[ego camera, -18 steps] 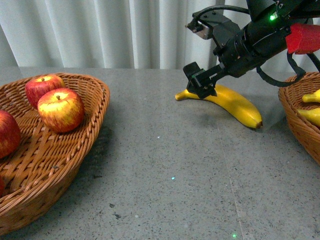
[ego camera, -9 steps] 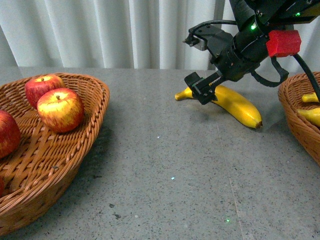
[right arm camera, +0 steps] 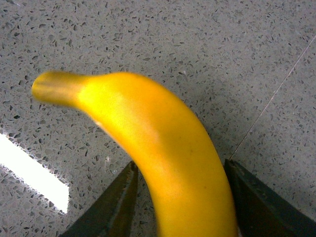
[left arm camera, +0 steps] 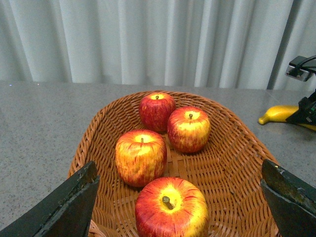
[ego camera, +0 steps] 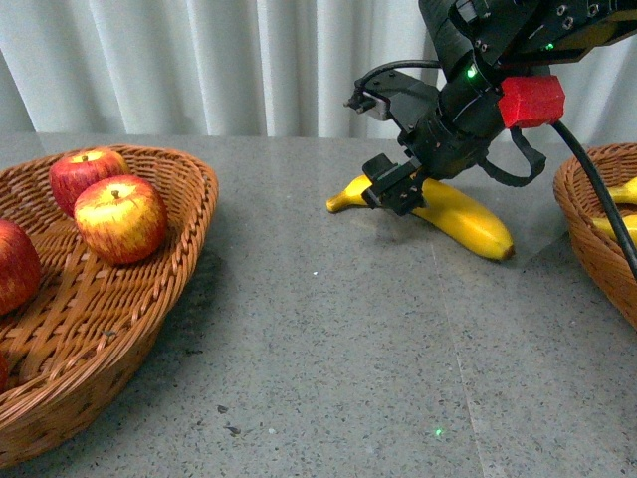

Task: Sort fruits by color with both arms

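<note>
Banana (ego camera: 460, 216) dragged leftward; right arm (ego camera: 468, 110) angled down, jaws clamping it.

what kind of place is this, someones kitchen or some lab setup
Most likely a staged lab or test bench, not a kitchen: a plain white curtain as backdrop, a bare grey speckled table, and only wicker baskets of fruit laid out.
</note>
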Controlling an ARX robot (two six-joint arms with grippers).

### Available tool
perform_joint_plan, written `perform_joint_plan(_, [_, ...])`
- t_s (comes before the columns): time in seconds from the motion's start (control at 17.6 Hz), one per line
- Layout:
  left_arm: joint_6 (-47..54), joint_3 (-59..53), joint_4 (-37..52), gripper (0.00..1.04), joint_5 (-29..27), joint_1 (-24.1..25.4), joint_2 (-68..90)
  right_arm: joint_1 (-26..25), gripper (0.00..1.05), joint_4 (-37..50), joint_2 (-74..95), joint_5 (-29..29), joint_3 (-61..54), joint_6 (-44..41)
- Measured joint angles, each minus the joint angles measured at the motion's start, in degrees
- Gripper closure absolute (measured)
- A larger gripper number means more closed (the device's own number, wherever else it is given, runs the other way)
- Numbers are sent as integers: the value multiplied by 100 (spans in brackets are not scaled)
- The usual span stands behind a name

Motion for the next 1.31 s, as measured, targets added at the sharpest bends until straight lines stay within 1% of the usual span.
perform_joint_plan(0.06, [0, 0, 0, 7, 0, 0, 0, -2, 59, 87, -2, -26, -39, 37])
perform_joint_plan(0.11, [0, 0, 0, 7, 0, 0, 0, -4, 66, 149, -17, -81, -70, 92])
perform_joint_plan(0.17, [0, 0, 0, 7, 0, 0, 0, -9, 70, 275, -33, -149, -111, 216])
perform_joint_plan(0.28, [0, 0, 0, 7, 0, 0, 0, -63, 70, 516, -109, -284, -181, 636])
perform_joint_plan(0.4, [0, 0, 0, 7, 0, 0, 0, -173, 70, 837, -404, -675, -363, 1176])
perform_joint_plan(0.46, [0, 0, 0, 7, 0, 0, 0, -442, 70, 1523, -918, -1130, -756, 1904])
perform_joint_plan(0.57, [-2, 0, 0, 7, 0, 0, 0, -765, 70, 2046, -1486, -1475, -1309, 2337])
perform_joint_plan(0.63, [0, 0, 0, 7, 2, 0, 0, -903, 71, 2234, -1720, -1598, -1580, 2439])
perform_joint_plan(0.68, [0, 0, 0, 7, 0, 0, 0, -1158, 71, 2531, -2138, -1864, -2094, 2575])
perform_joint_plan(0.8, [0, 0, 0, 7, 0, 0, 0, -1593, 71, 2848, -2754, -2275, -2881, 2669])
perform_joint_plan(0.85, [-2, 0, 0, 7, 0, 0, 0, -1869, 71, 2955, -3147, -2461, -3333, 2669])
perform_joint_plan(0.97, [0, 0, 0, 7, 2, 0, 0, -2310, 71, 3145, -3759, -2470, -3993, 2430])
perform_joint_plan(1.08, [0, 0, 0, 7, 0, 0, 0, -2769, 71, 3346, -4424, -2514, -4690, 1974])
perform_joint_plan(1.2, [0, 0, 0, 7, 2, 0, 0, -3185, 71, 3268, -4970, -2568, -5394, 1285])
perform_joint_plan(1.31, [0, 0, 0, 7, 0, 0, 0, -3484, 71, 3014, -5077, -2658, -5873, 702])
